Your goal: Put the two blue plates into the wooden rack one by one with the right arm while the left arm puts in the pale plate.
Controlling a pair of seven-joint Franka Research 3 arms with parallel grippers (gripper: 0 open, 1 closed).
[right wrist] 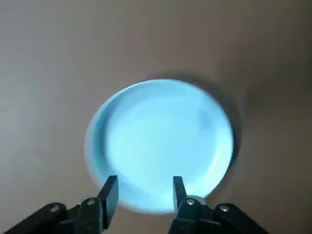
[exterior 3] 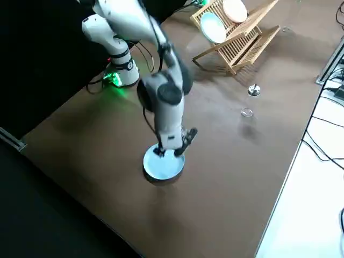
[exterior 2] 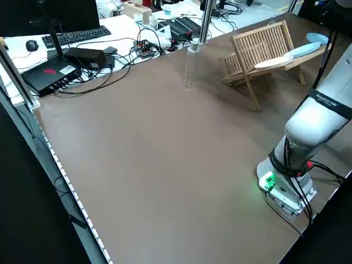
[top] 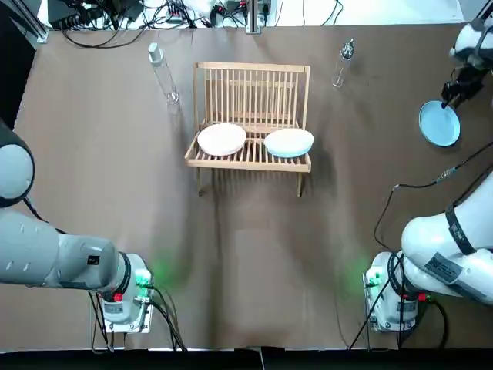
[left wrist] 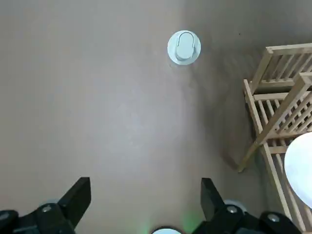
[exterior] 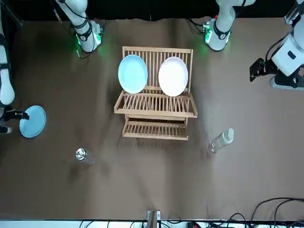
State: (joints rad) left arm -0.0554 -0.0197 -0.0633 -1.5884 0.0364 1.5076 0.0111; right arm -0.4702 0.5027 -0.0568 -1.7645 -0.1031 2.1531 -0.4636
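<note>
The wooden rack (top: 250, 116) stands mid-table and holds a pale plate (top: 222, 139) and a blue plate (top: 289, 142) on edge side by side; the front view shows the same blue plate (exterior: 133, 73) and pale plate (exterior: 173, 76). A second blue plate (top: 439, 123) lies flat on the table at the far right. My right gripper (right wrist: 144, 191) hovers open just above that blue plate (right wrist: 158, 146), its fingers over the near rim. My left gripper (left wrist: 146, 195) is open wide and empty, high over the table to the left of the rack (left wrist: 278, 122).
A clear bottle (top: 163, 73) stands left of the rack and a smaller one (top: 343, 63) to its right, both towards the far edge. Cables and equipment line the far table edge. The arm bases (top: 123, 297) (top: 393, 297) sit at the near edge.
</note>
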